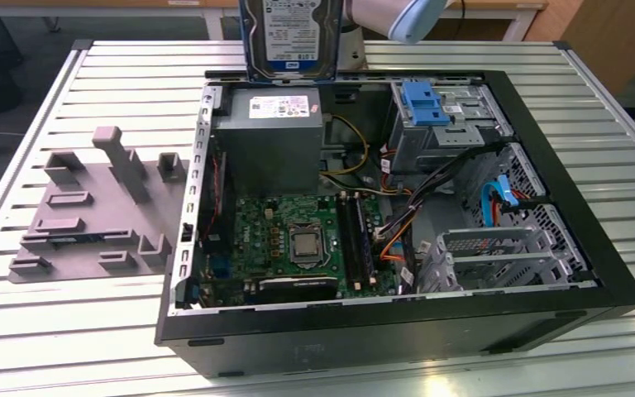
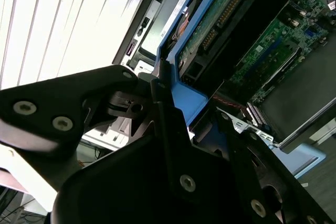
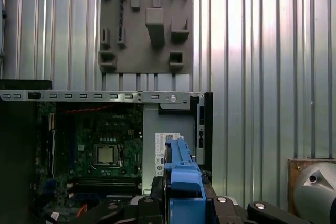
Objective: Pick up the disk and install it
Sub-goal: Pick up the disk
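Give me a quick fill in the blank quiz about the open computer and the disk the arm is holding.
1. The gripper holds the disk by its ____ plastic frame.
2. In the exterior view the disk stands upright, its white-and-blue ____ facing the camera.
3. The grey plate with blocks lies to the exterior view's ____ of the computer case.
4. The circuit board inside the case is ____.

Missing words: blue; label; left; green.
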### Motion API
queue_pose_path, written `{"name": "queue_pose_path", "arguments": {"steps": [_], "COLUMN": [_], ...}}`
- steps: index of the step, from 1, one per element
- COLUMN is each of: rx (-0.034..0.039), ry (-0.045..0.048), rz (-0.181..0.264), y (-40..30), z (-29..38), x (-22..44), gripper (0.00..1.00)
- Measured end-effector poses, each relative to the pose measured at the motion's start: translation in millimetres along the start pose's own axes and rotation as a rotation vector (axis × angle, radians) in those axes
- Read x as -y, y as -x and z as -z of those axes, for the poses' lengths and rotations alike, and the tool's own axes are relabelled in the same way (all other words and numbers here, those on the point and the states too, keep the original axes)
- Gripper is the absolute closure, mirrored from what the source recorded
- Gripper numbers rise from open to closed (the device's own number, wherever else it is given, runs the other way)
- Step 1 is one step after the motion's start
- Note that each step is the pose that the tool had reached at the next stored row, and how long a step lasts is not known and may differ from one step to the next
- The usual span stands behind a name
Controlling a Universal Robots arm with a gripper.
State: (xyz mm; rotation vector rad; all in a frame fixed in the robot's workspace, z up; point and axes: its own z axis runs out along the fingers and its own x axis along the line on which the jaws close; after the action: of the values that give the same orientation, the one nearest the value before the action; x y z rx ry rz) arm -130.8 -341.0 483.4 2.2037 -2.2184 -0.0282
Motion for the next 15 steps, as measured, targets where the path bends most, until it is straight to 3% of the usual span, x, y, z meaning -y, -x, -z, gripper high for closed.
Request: {"name": "queue_pose_path", "arguments": {"steps": [8,15], "rx": [0.0001,0.0009], "ry": [0.0000,-0.0001], "rz": [-0.001,-0.038], "y": [0.0,0.0], "z": [0.0,0.0], "x": [1.0,1.0], "gripper": [0.64,0.64]}}
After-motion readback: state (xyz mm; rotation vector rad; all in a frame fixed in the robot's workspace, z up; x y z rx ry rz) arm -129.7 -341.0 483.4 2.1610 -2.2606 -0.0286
